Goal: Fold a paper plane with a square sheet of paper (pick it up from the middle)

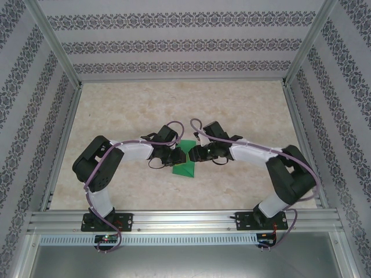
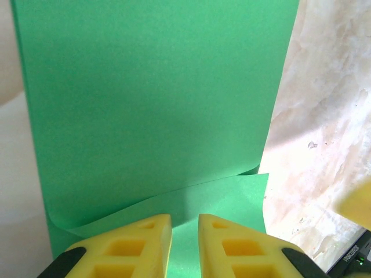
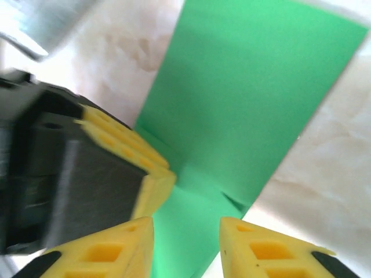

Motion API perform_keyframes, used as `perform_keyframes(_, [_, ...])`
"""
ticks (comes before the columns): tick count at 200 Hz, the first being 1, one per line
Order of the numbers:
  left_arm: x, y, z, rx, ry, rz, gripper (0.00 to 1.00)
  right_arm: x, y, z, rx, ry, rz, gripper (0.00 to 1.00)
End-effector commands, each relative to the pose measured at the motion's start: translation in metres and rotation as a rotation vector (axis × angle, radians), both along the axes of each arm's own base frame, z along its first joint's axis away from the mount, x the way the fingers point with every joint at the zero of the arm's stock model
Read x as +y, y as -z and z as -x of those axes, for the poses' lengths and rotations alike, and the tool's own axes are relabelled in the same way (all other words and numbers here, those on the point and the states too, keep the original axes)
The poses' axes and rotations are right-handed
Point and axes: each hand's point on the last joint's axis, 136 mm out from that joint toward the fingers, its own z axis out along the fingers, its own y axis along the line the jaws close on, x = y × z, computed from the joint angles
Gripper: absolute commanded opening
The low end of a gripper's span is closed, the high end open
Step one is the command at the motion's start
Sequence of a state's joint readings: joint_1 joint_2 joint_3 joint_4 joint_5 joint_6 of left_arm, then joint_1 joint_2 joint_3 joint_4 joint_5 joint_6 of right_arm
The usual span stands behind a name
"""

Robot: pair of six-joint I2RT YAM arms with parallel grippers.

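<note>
Two arms are reaching inward from their bases at the near edge in the overhead view. The left arm and the right arm are bending toward each other over the pale marbled surface. The left tool and the right tool are meeting near the middle, just beside one another. The green sheet of paper is lying between and below them. The sheet is showing a partly folded outline, broader toward the bases and narrower between the tools. Patterned walls are enclosing the surface on three sides.

In the left wrist view, the left tool is sitting low over the sheet. Its yellow fingers are standing almost together, with a thin slit between them. Green is showing in that slit, but the fingers are not clamping the paper. A folded flap is lying across the sheet just ahead of the fingertips, and the rest of the sheet is stretching away from the camera. Bare surface is showing to the right.

In the right wrist view, the right tool is hovering with its fingers clearly apart, gripping nothing. The sheet is lying under the gap. The left tool is reaching in from the left, its tips touching the paper at a small crease.
</note>
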State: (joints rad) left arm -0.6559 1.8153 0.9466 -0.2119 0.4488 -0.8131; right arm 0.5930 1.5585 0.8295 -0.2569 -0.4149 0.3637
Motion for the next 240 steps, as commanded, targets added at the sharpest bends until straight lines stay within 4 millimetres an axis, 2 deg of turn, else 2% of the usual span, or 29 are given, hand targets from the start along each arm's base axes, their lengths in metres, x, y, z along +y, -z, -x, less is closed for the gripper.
perform_keyframes(1, [0.009, 0.018, 0.012, 0.018, -0.003, -0.064, 0.23, 0.001, -0.028, 0.002, -0.022, 0.06, -0.107, 0.36])
perform_keyframes(14, [0.008, 0.017, 0.012, 0.016, -0.001, -0.063, 0.23, 0.012, -0.035, 0.014, 0.027, 0.038, -0.193, 0.31])
perform_keyframes(28, [0.008, 0.016, 0.011, 0.015, 0.0, -0.063, 0.23, 0.026, -0.035, 0.028, 0.084, 0.006, -0.245, 0.19])
perform_keyframes(47, [0.007, 0.015, 0.01, 0.011, 0.002, -0.062, 0.23, 0.035, -0.021, 0.041, 0.145, 0.001, -0.237, 0.09])
perform_keyframes(66, [0.008, 0.014, 0.009, 0.008, 0.002, -0.065, 0.23, 0.034, -0.005, 0.045, 0.192, 0.034, -0.222, 0.05])
perform_keyframes(80, [0.007, 0.014, 0.009, 0.009, 0.002, -0.063, 0.23, 0.038, -0.001, 0.047, 0.226, 0.037, -0.24, 0.02])
perform_keyframes(94, [0.008, 0.014, 0.01, 0.011, 0.003, -0.063, 0.23, 0.043, 0.001, 0.051, 0.253, 0.021, -0.244, 0.02])
perform_keyframes(120, [0.008, 0.014, 0.01, 0.011, 0.005, -0.066, 0.23, 0.042, 0.013, 0.049, 0.272, 0.037, -0.197, 0.02])
perform_keyframes(146, [0.008, 0.014, 0.011, 0.011, 0.008, -0.065, 0.23, 0.035, 0.029, 0.049, 0.305, 0.058, -0.132, 0.02])
perform_keyframes(189, [0.008, 0.015, 0.011, 0.014, 0.011, -0.069, 0.23, 0.024, 0.057, 0.061, 0.367, 0.071, -0.053, 0.03])
perform_keyframes(240, [0.01, 0.017, 0.012, 0.017, 0.012, -0.076, 0.23, 0.015, 0.064, 0.066, 0.383, 0.066, 0.004, 0.04])
